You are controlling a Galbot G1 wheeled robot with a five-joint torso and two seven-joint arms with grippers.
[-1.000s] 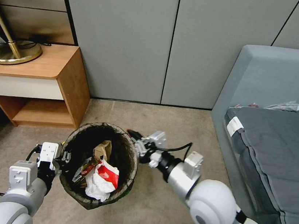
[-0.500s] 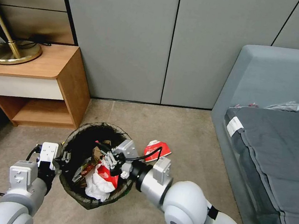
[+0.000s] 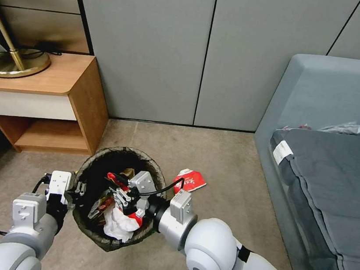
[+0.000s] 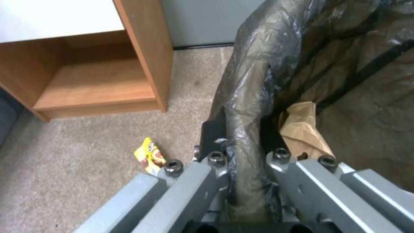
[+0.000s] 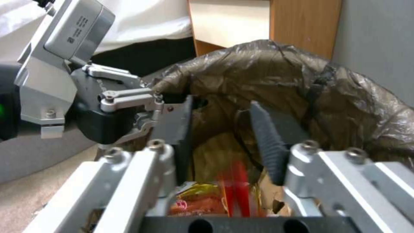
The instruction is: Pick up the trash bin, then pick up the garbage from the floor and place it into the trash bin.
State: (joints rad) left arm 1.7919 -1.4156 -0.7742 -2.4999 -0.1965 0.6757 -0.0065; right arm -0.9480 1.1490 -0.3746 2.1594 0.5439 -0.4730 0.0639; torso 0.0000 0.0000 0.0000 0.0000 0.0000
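I have the left claw (image 3: pixel 79 190) clamped shut on the rim of the trash bin (image 3: pixel 88 225); in the left wrist view its fingers (image 4: pixel 213 134) pinch the bag-covered rim (image 4: pixel 248 106) from both sides. The right claw (image 3: pixel 114 184) hangs over the bin's mouth with its jaws parted and nothing gripped between them, seen clearly in the right wrist view (image 5: pixel 220 129). Just under the right claw a small red scrap (image 5: pixel 233 187) shows blurred above the garbage inside the bin: a brown paper bag (image 4: pixel 304 132), crumpled white paper (image 3: pixel 115 228) and a shiny snack wrapper (image 5: pixel 196 202). Behind the right claw's wrist, on the carpet just outside the bin, lies a red-and-white carton (image 3: pixel 190 181). Outward of the left claw, a yellow wrapper (image 4: pixel 148 157) lies on the floor near the wooden nightstand (image 3: pixel 66 107).
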